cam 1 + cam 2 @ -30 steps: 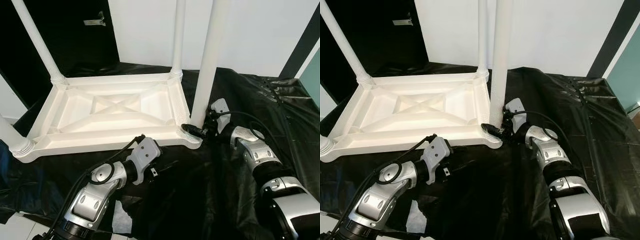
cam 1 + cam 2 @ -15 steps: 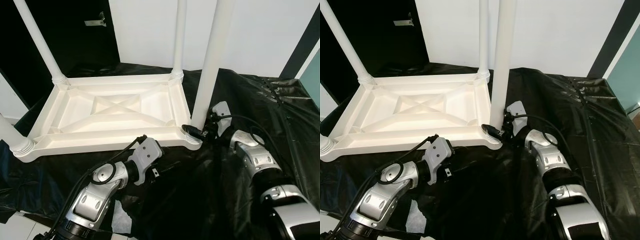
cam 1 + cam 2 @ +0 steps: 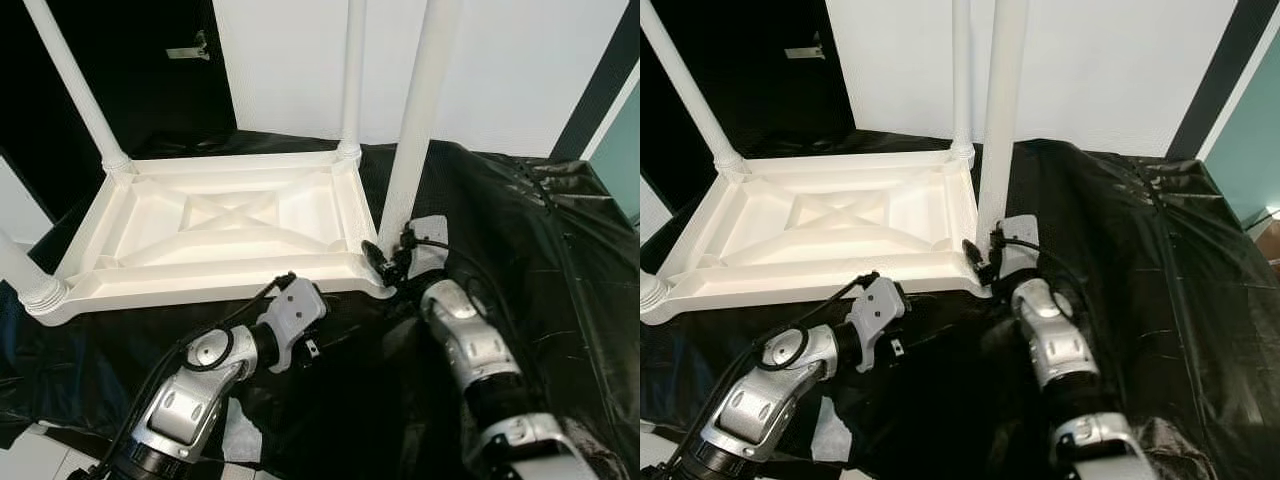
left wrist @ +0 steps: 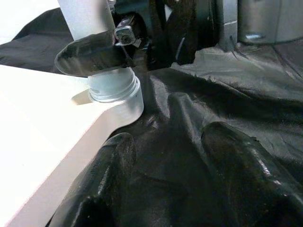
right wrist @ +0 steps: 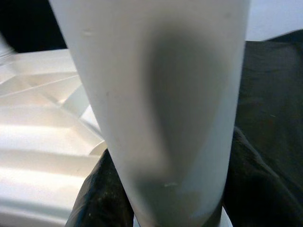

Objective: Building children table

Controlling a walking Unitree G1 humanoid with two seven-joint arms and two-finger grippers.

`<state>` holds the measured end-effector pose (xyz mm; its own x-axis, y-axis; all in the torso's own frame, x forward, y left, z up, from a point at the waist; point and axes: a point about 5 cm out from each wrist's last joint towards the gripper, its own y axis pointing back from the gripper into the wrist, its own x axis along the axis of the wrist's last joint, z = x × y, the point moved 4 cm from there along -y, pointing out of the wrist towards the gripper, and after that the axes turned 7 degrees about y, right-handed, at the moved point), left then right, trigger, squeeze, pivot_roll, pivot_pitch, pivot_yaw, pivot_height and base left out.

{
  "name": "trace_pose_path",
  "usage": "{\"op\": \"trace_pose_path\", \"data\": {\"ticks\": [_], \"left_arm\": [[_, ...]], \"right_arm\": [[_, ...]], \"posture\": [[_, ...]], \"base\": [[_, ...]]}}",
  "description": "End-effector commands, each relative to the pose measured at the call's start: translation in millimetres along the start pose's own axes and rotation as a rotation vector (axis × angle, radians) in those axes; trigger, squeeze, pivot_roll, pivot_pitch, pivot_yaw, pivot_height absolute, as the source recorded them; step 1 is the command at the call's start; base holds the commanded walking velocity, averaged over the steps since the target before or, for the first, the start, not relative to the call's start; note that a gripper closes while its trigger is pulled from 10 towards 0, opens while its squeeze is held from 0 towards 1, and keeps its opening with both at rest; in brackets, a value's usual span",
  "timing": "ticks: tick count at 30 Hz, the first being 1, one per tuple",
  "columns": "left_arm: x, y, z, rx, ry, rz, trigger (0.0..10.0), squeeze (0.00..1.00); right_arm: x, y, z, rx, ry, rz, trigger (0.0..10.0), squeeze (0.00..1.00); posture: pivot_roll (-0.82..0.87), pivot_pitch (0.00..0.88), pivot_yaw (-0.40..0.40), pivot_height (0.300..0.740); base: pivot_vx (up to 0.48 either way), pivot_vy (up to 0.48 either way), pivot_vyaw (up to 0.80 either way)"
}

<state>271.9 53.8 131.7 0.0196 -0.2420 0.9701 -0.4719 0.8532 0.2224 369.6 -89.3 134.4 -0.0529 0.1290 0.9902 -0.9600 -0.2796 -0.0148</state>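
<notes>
A white children's table top (image 3: 220, 225) lies upside down on a black sheet. Three legs stand up from its corners: far left (image 3: 75, 85), far right (image 3: 352, 75) and near left (image 3: 25, 275). At the near right corner stands a fourth leg (image 3: 415, 110), with my right gripper (image 3: 385, 262) shut around its base just above the threaded socket (image 4: 116, 90). One of its fingers (image 4: 90, 54) wraps across the leg, which also shows close up in the right wrist view (image 5: 161, 94). My left gripper (image 4: 165, 142) hovers open and empty over the sheet beside the table's front edge, pointing at that corner.
The black plastic sheet (image 3: 540, 230) is crumpled and covers the raised work surface around the table. Behind it rise a white wall (image 3: 520, 70) and a dark door (image 3: 160, 60) with a handle. White floor tiles (image 3: 30, 455) show at the near left.
My right forearm has swung in toward the middle, now lying straighter below the leg, while its gripper stayed at the leg's base. The view shifted slightly. The left arm barely moved.
</notes>
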Motion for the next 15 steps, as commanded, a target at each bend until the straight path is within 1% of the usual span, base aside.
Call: {"op": "trace_pose_path", "data": {"ticks": [1,2,4,6,11,12,13,14,15], "left_arm": [[-6.2,0.1,-0.7,0.016,0.007,-0.015,10.0,0.00],[-5.7,-0.2,-1.6,0.025,0.010,-0.009,10.0,0.00],[-4.4,-0.5,-2.5,0.030,0.010,-0.003,10.0,0.00],[-4.1,-0.7,-2.7,0.030,0.010,-0.003,10.0,0.00],[-3.6,-0.3,-2.8,0.032,0.008,-0.002,10.0,0.00],[-3.7,-0.3,-2.6,0.033,0.008,-0.003,10.0,0.00],[-3.8,-0.2,-2.4,0.033,0.009,-0.003,10.0,0.00],[-4.1,0.0,-1.6,0.033,0.010,-0.004,10.0,0.00],[-4.1,0.0,-1.6,0.033,0.010,-0.004,10.0,0.00]], "right_arm": [[-12.0,3.2,-8.7,-0.033,-0.045,-0.055,10.0,0.00],[-9.0,4.9,-12.7,-0.102,-0.095,-0.058,10.0,0.00],[-8.9,6.3,-21.4,-0.083,-0.123,-0.065,10.0,0.00],[-9.2,7.5,-24.5,-0.071,-0.128,-0.070,10.0,0.00],[-7.1,9.7,-13.8,-0.083,-0.118,-0.058,10.0,0.00],[-6.2,9.9,-10.6,-0.085,-0.116,-0.053,10.0,0.27],[-5.5,10.3,-7.8,-0.089,-0.113,-0.051,10.0,1.00],[-4.0,11.7,-3.4,-0.083,-0.111,-0.041,10.0,1.00],[-4.0,11.7,-3.4,-0.083,-0.111,-0.041,10.0,1.00]], "posture": [[0.02,0.000,-0.038,0.740],[0.02,0.000,-0.038,0.740],[0.02,0.000,-0.040,0.740],[0.02,0.000,-0.040,0.740],[0.03,0.000,-0.041,0.740],[0.03,0.000,-0.042,0.740],[0.03,0.000,-0.042,0.740],[0.03,0.000,-0.043,0.740],[0.03,0.000,-0.043,0.740]], "base": [[0.000,0.000,0.00],[0.000,0.000,0.00],[0.000,0.000,0.00],[0.000,0.000,0.00],[0.000,0.000,0.00],[0.000,0.000,0.00],[0.000,0.000,0.00],[0.000,0.000,0.00],[0.000,0.000,0.00]]}}
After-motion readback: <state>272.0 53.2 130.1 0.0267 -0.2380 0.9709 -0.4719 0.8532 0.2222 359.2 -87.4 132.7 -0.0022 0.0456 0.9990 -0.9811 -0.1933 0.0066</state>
